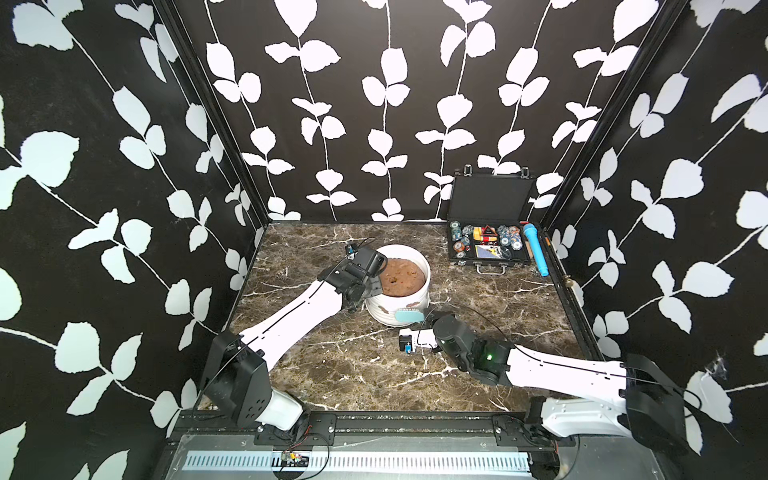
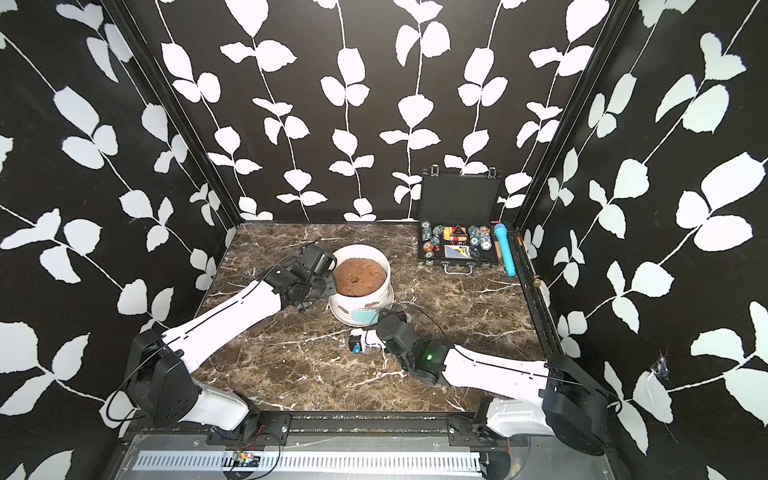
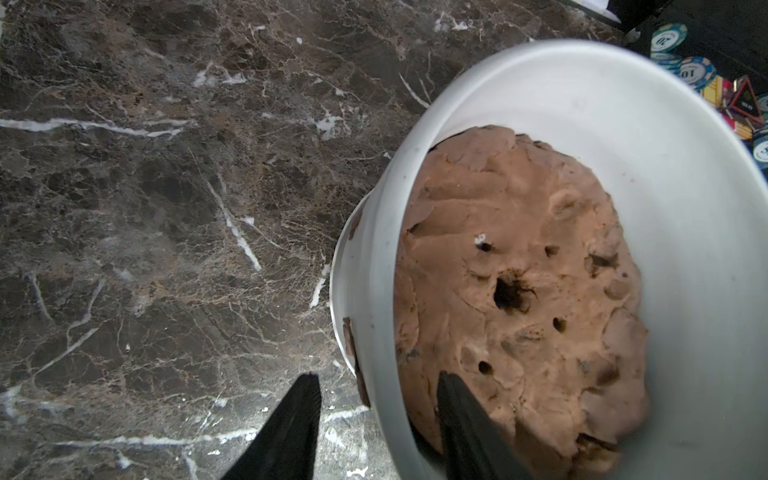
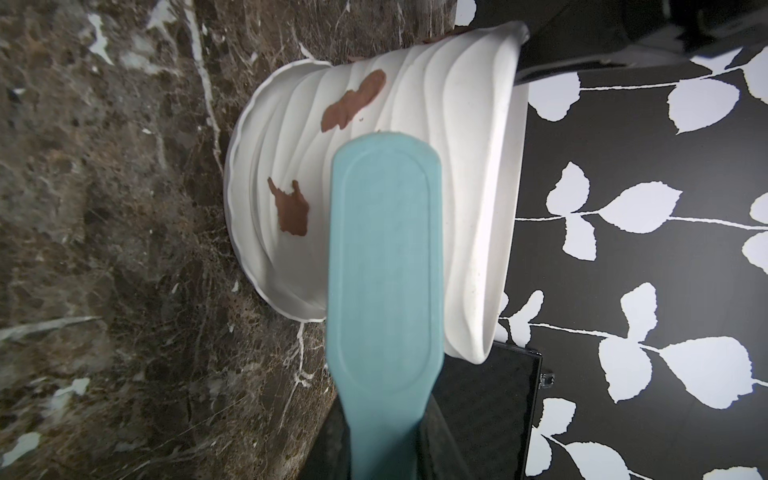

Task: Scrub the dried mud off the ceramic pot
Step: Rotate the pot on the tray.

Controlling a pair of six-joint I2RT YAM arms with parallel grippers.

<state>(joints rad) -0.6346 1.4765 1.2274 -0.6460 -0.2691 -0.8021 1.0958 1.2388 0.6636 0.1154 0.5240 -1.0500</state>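
Observation:
The white ribbed ceramic pot [image 1: 399, 309] [image 2: 347, 316] stands mid-table, filled with a brown soil mound [image 3: 519, 270]. Reddish-brown dried mud blotches [image 4: 353, 104] [image 4: 293, 210] cling to its outer wall. My left gripper [image 3: 378, 375] [image 1: 372, 277] is open astride the pot's rim [image 3: 386, 257]. One finger is outside the wall with a gap to it, the other is inside over the soil. My right gripper [image 4: 386, 449] [image 1: 430, 318] is shut on the handle of a teal brush [image 4: 386, 249] [image 1: 409, 316]. The brush head lies against the pot's front wall, its bristle side hidden.
An open black case of chips [image 1: 490, 245] [image 2: 457, 245] sits at the back right, with a blue microphone [image 1: 536, 249] beside it near the right wall. Leaf-patterned walls close in three sides. The marble table [image 1: 353, 365] spreads in front of the pot.

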